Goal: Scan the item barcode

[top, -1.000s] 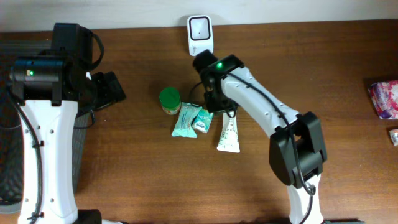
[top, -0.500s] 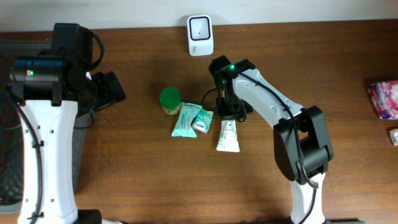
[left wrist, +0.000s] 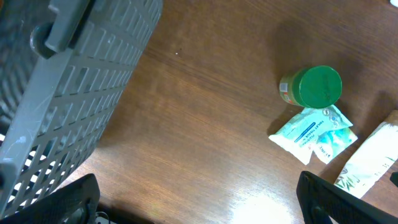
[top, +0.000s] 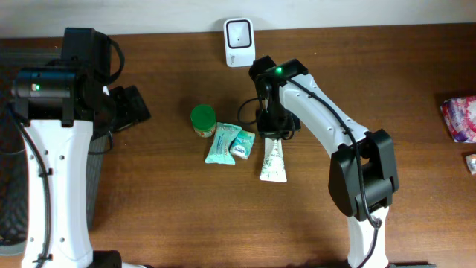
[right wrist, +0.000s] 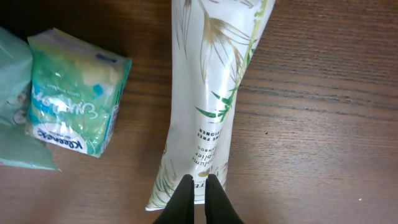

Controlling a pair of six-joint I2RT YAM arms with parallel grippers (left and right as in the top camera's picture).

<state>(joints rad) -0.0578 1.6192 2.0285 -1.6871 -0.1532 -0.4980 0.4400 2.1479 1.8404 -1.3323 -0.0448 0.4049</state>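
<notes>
the right gripper (right wrist: 198, 193) is closed tight, its tips meeting above the near end of the white leaf-printed tube (right wrist: 208, 93); they do not pinch it. the tube lies flat on the counter (right wrist: 323, 124) just beside a tissue pack (right wrist: 74, 102), apart from the scanner (top: 239, 41). the left gripper (left wrist: 198, 186) gapes wide, empty.

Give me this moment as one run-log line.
right gripper: shut above tube end | tube: flat on table | left gripper: open, empty, near basket | scanner: at back edge
</notes>
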